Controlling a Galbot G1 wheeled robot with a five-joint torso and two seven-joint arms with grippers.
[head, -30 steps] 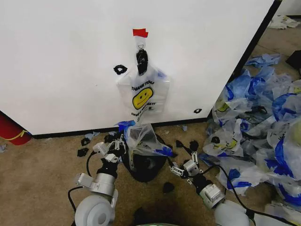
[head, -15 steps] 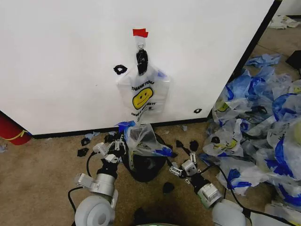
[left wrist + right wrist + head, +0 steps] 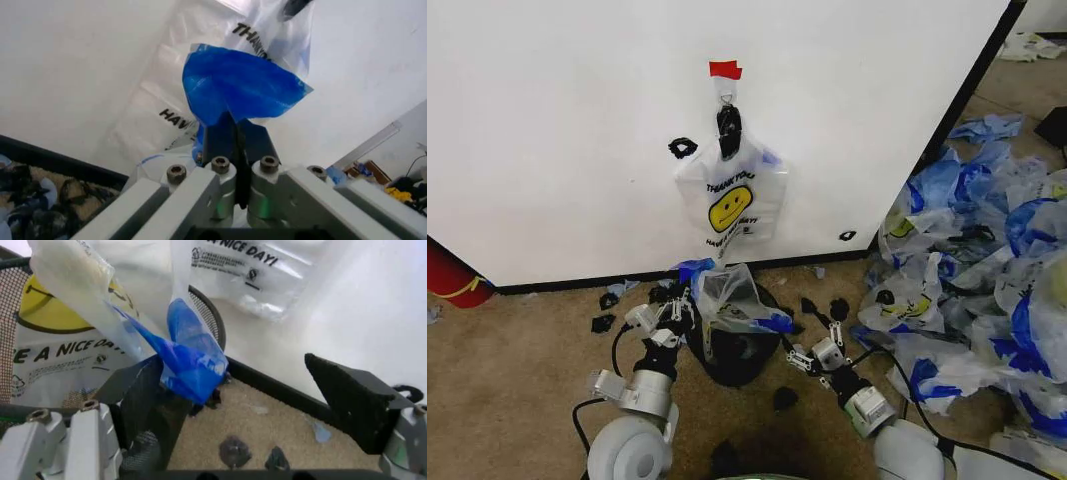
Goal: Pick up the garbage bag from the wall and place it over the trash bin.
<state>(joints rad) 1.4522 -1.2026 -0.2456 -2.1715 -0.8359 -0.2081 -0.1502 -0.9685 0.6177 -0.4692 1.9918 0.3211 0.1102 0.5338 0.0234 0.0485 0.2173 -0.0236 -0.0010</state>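
Note:
A garbage bag, translucent white with blue handles, is draped over the round black trash bin at the foot of the wall. My left gripper is at the bin's left rim, shut on a blue handle of this bag. My right gripper is just right of the bin, open, and the other blue handle hangs by one of its fingers over the mesh rim. A second smiley bag hangs from the hook under red tape.
A big heap of blue-and-white bags covers the floor at the right. Black scraps lie on the carpet around the bin. A red object sits at the wall's left foot.
My right arm has moved a little down and leftward. The left gripper and the bag on the bin have stayed put.

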